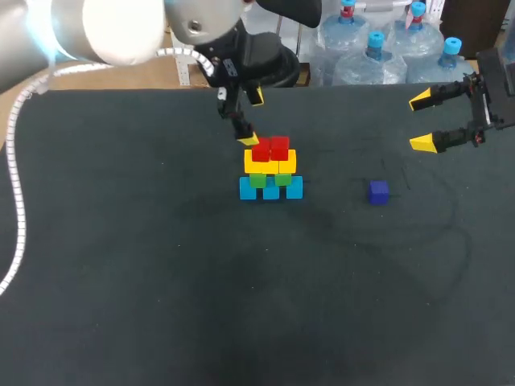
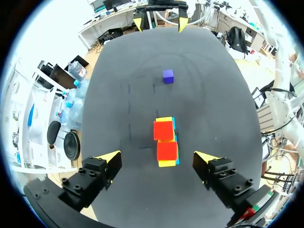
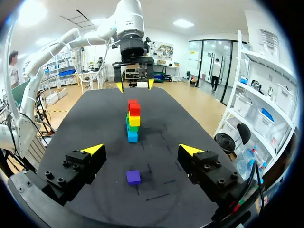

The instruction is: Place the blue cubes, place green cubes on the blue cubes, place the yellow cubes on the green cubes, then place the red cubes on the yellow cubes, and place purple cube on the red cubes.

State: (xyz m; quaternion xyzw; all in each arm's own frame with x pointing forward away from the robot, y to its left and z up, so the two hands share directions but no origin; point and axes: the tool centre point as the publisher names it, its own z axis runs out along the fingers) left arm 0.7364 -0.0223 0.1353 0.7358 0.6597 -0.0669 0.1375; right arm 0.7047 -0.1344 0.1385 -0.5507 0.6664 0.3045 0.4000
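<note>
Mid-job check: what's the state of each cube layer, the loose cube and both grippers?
blue cubes: on the table, bottom layer.
green cubes: stacked on the blue cubes.
yellow cubes: stacked on the green cubes.
red cubes: top layer, nothing on them.
purple cube: alone on the table, not stacked.
left gripper: open, empty, by the stack.
right gripper: open, empty.

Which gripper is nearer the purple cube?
Right. The right gripper hovers open just past the purple cube; the left gripper is off at the stack.
</note>
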